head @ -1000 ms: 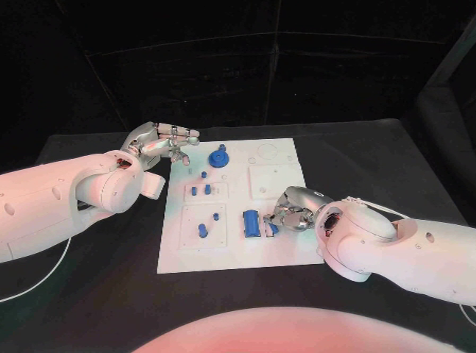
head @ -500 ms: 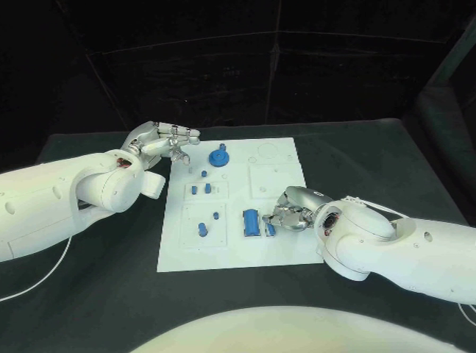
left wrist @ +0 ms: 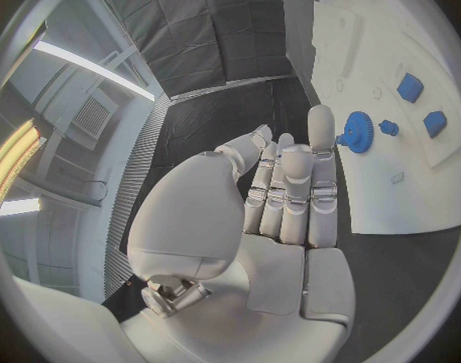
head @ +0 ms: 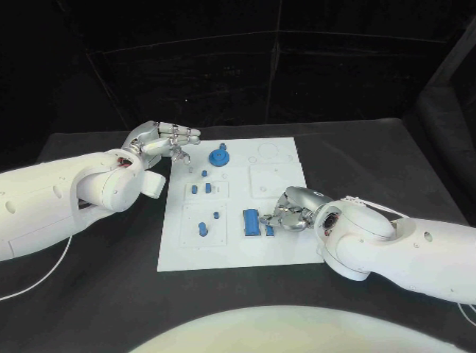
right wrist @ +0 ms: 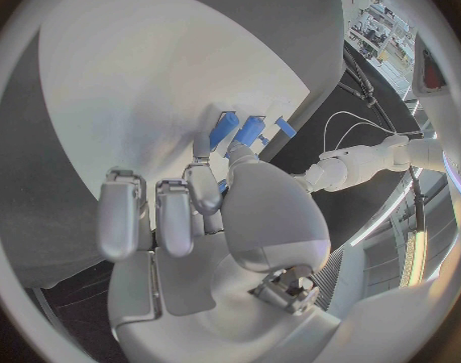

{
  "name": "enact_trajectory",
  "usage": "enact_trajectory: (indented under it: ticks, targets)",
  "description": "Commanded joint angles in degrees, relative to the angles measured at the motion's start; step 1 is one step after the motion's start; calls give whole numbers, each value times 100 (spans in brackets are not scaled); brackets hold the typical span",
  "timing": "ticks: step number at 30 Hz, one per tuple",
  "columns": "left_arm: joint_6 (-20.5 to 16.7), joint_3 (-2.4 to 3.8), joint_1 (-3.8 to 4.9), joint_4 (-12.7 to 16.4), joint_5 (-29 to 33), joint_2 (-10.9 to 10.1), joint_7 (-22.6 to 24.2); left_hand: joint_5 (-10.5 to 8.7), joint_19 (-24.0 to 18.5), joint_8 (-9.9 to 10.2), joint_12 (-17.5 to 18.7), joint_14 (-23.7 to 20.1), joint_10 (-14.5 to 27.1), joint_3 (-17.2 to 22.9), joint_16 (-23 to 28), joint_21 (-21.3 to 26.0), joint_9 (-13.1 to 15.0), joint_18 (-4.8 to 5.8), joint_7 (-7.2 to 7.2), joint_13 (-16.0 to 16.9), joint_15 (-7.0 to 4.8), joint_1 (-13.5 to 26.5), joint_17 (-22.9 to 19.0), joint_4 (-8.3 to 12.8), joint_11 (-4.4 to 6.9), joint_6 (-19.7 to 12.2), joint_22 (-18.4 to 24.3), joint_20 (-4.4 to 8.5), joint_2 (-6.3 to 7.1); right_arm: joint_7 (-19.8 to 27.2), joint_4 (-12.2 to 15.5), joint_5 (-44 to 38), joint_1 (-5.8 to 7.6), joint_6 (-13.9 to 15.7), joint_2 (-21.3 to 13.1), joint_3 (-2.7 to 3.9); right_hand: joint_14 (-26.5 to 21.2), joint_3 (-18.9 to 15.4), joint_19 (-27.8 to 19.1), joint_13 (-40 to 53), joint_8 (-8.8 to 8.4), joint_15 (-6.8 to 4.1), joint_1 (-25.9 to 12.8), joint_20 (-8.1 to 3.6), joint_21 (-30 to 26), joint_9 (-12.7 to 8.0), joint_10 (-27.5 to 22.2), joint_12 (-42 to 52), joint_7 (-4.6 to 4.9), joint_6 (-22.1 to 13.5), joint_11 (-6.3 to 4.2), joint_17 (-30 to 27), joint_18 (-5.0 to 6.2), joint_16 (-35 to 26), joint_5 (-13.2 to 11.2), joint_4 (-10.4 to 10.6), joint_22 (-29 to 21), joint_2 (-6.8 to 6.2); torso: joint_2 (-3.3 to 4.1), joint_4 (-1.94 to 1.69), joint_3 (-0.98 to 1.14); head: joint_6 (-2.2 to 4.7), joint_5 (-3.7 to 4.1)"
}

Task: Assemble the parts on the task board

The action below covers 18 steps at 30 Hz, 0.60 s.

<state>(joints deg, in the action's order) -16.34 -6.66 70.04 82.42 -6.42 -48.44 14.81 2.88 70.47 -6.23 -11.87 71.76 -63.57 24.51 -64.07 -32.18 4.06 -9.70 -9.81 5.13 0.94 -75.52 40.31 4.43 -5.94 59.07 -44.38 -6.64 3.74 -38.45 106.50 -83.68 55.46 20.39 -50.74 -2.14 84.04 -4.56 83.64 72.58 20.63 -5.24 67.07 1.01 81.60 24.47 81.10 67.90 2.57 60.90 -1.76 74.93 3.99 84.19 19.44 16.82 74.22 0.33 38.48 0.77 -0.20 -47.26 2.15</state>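
The task board (head: pixel 232 254) lies mid-table, blue parts scattered over it. My right hand (head: pixel 288 212) rests at the block-shaped parts (head: pixel 258 223) near the board's right edge, fingers curled toward them; I cannot tell whether anything is gripped. I judge seating a block is the step, needing a careful press. My left hand (head: pixel 161 142) hovers empty, fingers together, just off the left edge near the gear-shaped part (head: pixel 218 157), open table around.

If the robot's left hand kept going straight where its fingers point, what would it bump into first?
Probably the blue gear-shaped part on the task board. The left hand has its fingertips aimed just beside it, though the height above the board is hard to judge.
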Motion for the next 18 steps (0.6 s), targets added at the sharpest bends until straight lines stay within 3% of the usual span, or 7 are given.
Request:
enact_trajectory:
  ticks: [1,11,18]
  targets:
    - [66,4,7,4,13,4,10,10,30,-29,-30,-52,42,-26,-8,31,-10,-74,-12,4,6,1,-5,5,8,-41,6,4,-61,45,34,-16,4,35,-17,0,423,-36,22,-7,12,5,-61,14,32,7,4,-3,6,46,22,628,-76,36,-20,-11,5,15,2,3,3,3,4]
    - [67,4,7,0,13,0,8,10,30,-29,-30,-52,42,-26,-8,31,-10,-74,-12,4,6,1,-5,5,8,-41,6,4,-61,713,198,205,3,282,-264,1,420,-179,17,-31,-2,5,141,11,24,16,-27,-65,11,14,24,621,-73,29,-190,-88,0,-79,-4,9,5,15,8]
    - [70,3,7,1,13,-1,5,10,30,-29,-30,-52,42,-26,-8,31,-10,-74,-12,4,6,1,-5,5,8,-41,6,4,-61,1080,286,430,4,82,-503,0,416,-242,1,-66,-28,13,522,15,7,15,-69,-139,28,-24,36,606,-69,17,-228,-281,-22,-167,-4,8,-2,21,16]
